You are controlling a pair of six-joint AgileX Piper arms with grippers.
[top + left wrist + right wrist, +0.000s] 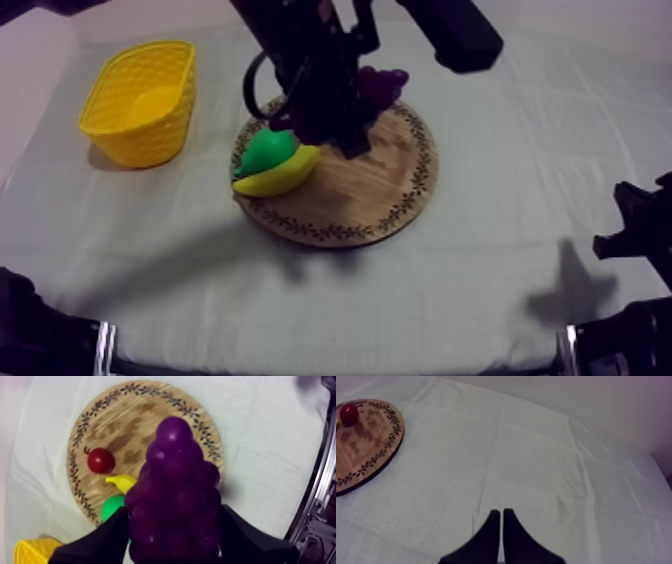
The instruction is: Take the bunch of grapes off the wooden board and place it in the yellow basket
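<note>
Near the far left corner of the table [480, 300] stands the yellow basket [140, 100], upright, its inside showing plain yellow floor and walls. It sits well apart from the round wooden board [350, 195], which lies about the middle of the table.

On the board's left edge the green pear [267, 150] rests against the banana [282, 173], the two touching, and the banana's end juts just past the patterned rim. In the left wrist view a small red fruit [101, 460] lies on the wood near the banana, apart from it.

My left arm comes in from the far side, and the left gripper [172, 526] hangs over the board's far edge. Its two black fingers [102, 541] are clamped on either side of the bunch of grapes [175, 476]. The purple bunch is in that grip, over the board and not in the basket.

At the table's right edge the right gripper [500, 517] sits low over bare cloth, its fingers pressed together into a narrow wedge with nothing between them, well apart from the board.
</note>
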